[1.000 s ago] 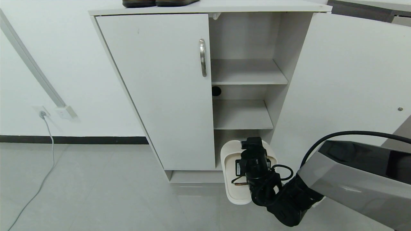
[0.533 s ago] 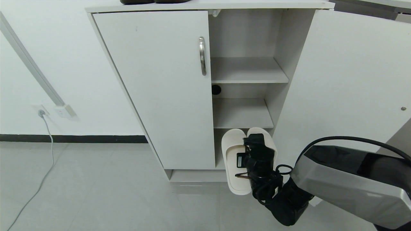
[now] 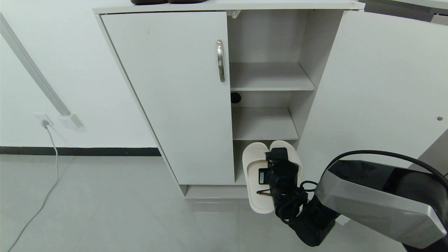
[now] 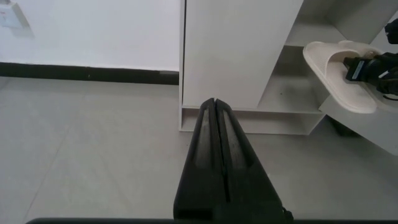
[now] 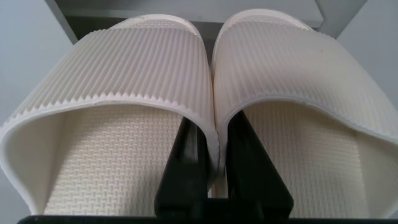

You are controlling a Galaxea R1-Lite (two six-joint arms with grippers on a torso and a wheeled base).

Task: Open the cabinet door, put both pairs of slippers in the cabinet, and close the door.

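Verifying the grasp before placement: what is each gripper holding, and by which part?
Right gripper pinches the cream slippers together by their adjoining inner strap edges. Left gripper is shut, holding nothing.

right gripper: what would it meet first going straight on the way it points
Probably the back of the cabinet's bottom compartment: the right gripper, shut on the slippers, points into that open space, slipper toes leading. Depth is unclear.
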